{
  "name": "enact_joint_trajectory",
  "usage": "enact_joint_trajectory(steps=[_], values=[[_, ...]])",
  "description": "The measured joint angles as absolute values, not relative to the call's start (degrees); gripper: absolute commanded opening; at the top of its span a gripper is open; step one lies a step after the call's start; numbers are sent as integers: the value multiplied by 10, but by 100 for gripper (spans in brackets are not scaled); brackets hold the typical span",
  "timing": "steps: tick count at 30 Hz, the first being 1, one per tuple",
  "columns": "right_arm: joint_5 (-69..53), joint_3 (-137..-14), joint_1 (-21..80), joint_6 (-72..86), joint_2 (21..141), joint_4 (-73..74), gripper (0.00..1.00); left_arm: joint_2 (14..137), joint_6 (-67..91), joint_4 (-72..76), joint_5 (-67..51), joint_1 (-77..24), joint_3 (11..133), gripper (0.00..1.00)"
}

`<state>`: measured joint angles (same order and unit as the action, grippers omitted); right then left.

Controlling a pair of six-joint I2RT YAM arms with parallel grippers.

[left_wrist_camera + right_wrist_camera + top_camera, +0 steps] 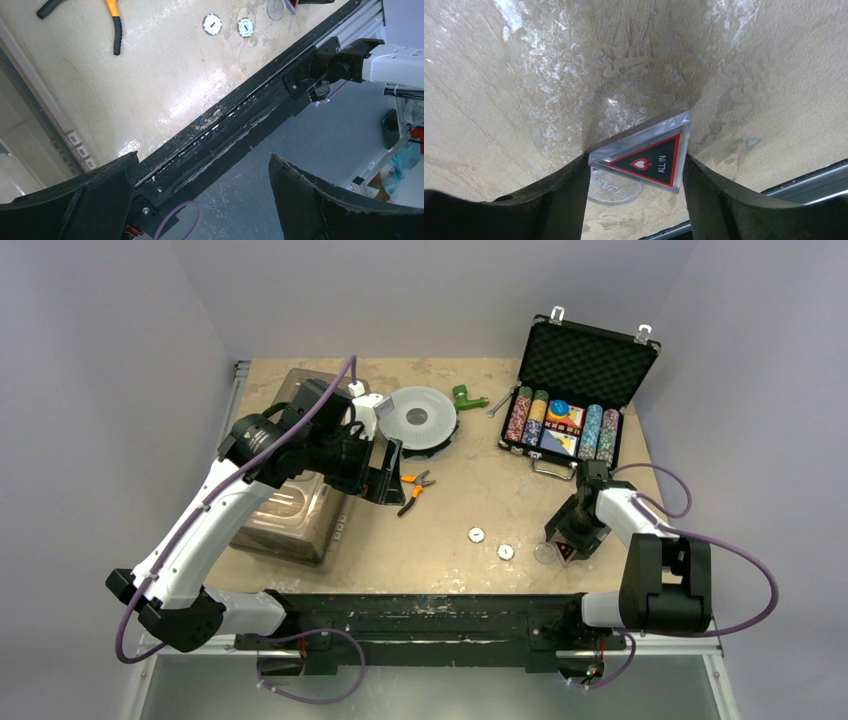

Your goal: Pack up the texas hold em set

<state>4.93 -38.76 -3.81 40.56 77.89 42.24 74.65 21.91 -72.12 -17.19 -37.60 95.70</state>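
The right pincer (pixel 636 165) was closed on the triangular button (pixel 650 159). Its two fingers (pixel 559 200) pressed the clear edges from either side, and the red-and-black "ALL IN" face was turned toward the wrist camera. The button sat tilted, low over the table (pixel 524 75). Just under the pincer, partly hidden by one finger, lay a clear round button (pixel 616 194). Two white round buttons (pixel 476 535) lay on the table to the left of the pincer, near it but apart. The open case (pixel 585 360) stood beyond the pincer, away from the arm bases, with its lid upright and its rows of chips (pixel 520 416) and the card deck (pixel 562 426) inside.

The left pincer (pixel 202 157) was spread wide and held nothing, well to the left of the right one. Orange-handled pliers (pixel 413 488) lay just beside it, a clear bin (pixel 290 515) on its other side, and a grey disc (pixel 420 418) beyond it.
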Motion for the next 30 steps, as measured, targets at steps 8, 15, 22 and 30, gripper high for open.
enact_joint_trajectory(steps=[8, 15, 22, 30], values=[[50, -391, -38, 398, 779, 415, 40, 747, 219, -721, -172, -376, 957, 98], [50, -413, -38, 392, 771, 417, 36, 747, 219, -721, -172, -376, 957, 98], [68, -473, -38, 356, 765, 431, 25, 747, 219, -721, -172, -376, 957, 98], [82, -605, -38, 292, 828, 428, 22, 747, 219, -721, -172, -376, 957, 98]])
